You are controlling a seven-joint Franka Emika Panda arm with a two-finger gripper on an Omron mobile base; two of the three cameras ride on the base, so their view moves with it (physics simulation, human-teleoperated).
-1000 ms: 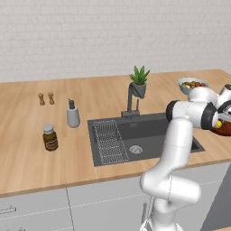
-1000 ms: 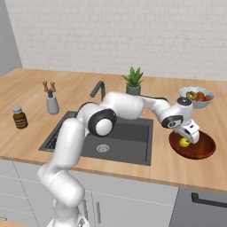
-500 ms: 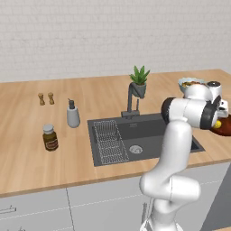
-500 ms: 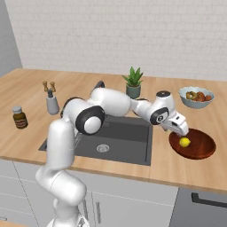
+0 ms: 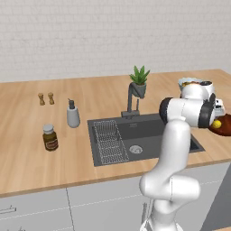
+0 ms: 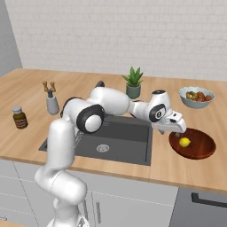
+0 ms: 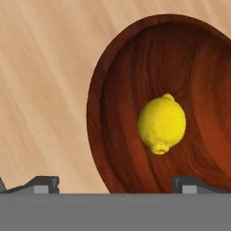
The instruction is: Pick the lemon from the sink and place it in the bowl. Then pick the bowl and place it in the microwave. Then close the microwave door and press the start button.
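The yellow lemon (image 6: 185,142) (image 7: 161,124) (image 5: 217,123) lies inside the wide reddish-brown bowl (image 6: 205,150) (image 7: 118,108) (image 5: 224,131), which stands on the counter to the right of the dark grey sink (image 6: 119,135) (image 5: 149,133). My gripper (image 6: 176,130) (image 7: 117,184) hovers just above the bowl's left rim, clear of the lemon. It is open, and nothing sits between its fingertips (image 7: 46,182). In the left base view the gripper (image 5: 215,108) is partly hidden behind my arm. The microwave and its door are out of view.
A pale grey fruit bowl (image 6: 196,96) stands behind the brown bowl. A potted plant (image 6: 133,83) and the faucet (image 5: 131,101) are behind the sink. A soap dispenser (image 5: 72,114), a brown jar (image 5: 50,137) and shakers (image 5: 45,98) stand on the left counter.
My gripper has lifted off the lemon and drawn back left to the bowl's rim. The lemon stays lying in the bowl.
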